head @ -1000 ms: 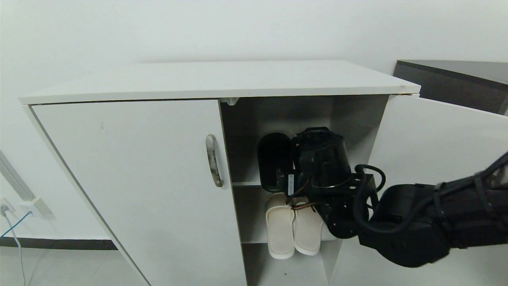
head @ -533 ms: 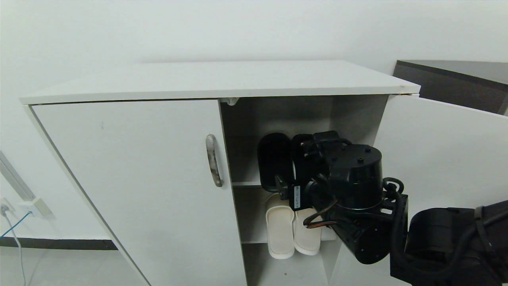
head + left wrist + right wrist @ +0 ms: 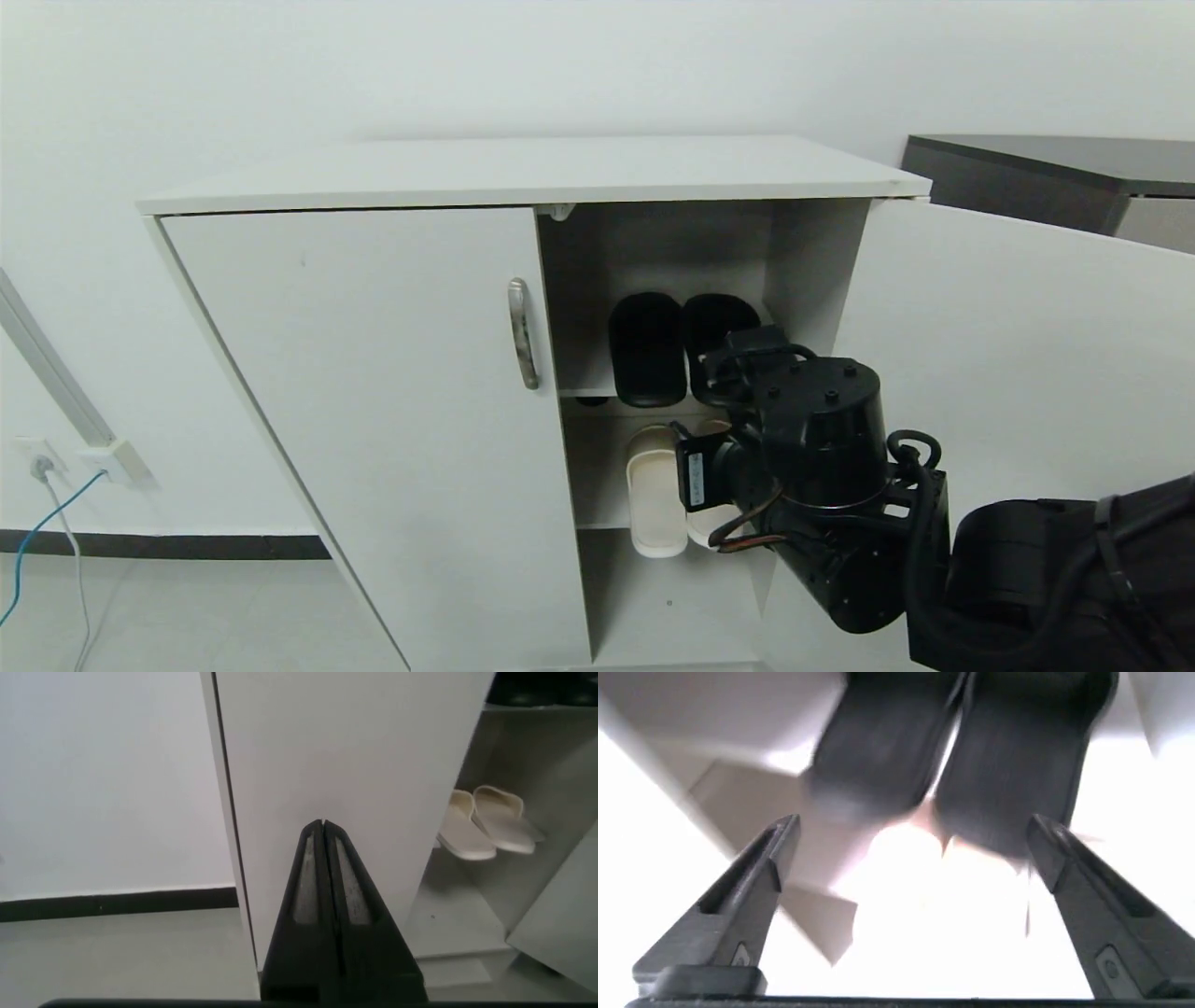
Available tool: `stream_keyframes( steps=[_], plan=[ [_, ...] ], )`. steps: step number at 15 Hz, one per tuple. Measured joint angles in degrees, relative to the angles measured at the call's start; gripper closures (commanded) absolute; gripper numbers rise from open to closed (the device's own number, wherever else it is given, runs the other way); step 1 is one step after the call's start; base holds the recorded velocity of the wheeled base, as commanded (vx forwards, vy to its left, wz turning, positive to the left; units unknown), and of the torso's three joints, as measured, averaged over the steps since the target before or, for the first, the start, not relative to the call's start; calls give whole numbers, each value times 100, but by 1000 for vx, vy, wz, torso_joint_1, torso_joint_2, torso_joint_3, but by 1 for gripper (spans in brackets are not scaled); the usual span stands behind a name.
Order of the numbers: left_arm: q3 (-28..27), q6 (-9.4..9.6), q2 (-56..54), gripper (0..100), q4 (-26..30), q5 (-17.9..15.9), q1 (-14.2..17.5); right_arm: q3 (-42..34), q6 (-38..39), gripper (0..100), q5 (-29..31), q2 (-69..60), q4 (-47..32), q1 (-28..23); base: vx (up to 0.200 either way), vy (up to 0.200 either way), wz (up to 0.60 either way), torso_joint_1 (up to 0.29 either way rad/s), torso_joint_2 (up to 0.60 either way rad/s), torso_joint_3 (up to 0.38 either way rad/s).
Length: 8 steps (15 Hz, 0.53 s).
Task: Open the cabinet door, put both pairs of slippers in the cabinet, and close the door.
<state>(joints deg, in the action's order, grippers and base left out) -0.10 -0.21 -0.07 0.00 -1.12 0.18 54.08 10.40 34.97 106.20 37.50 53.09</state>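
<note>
With the right door (image 3: 1008,336) of the cabinet (image 3: 523,173) swung open, my right claw (image 3: 915,826) sits at the mouth of the right compartment, fingers spread wide. The black slippers (image 3: 646,350) lie side by side on the upper shelf, just ahead of the fingertips. In the head view they are at 10 o'clock from my right wrist. The right wrist view has them blurred (image 3: 878,737), centred on the gap between the two fingers and beyond the tips. I can't tell whether they touch the claw.

The cream slippers (image 3: 655,499) are on the shelf below, also side by side, at 8 o'clock from the wrist in the head view. My arm partly covers the right one. Their near ends overhang the shelf edge a little.

The left door (image 3: 373,392) is shut, with its handle (image 3: 524,333) upright near the inner edge, at 9 o'clock from the black pair.

My left claw (image 3: 323,831) is closed with the fingers pressed flat together, gripping nothing. It points at the face of the shut left door, well apart from both pairs. Its wrist view catches the cream pair (image 3: 491,831) off to the side in the open compartment.
</note>
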Motion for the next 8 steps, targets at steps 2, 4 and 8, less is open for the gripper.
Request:
stream_keyframes(
  steps=[2,4,8],
  plan=[
    [0,2,0,100,0,-2,0,-61,0,100,-93,11,11,-9,-200,0,0,2,2,7],
    [0,-1,0,100,0,-2,-2,-168,-52,100,-274,9,66,-20,-200,0,0,2,2,7],
    [0,-1,0,100,2,0,-5,-306,-162,100,-310,9,112,-78,-200,0,0,1,6,-2]
  ],
)
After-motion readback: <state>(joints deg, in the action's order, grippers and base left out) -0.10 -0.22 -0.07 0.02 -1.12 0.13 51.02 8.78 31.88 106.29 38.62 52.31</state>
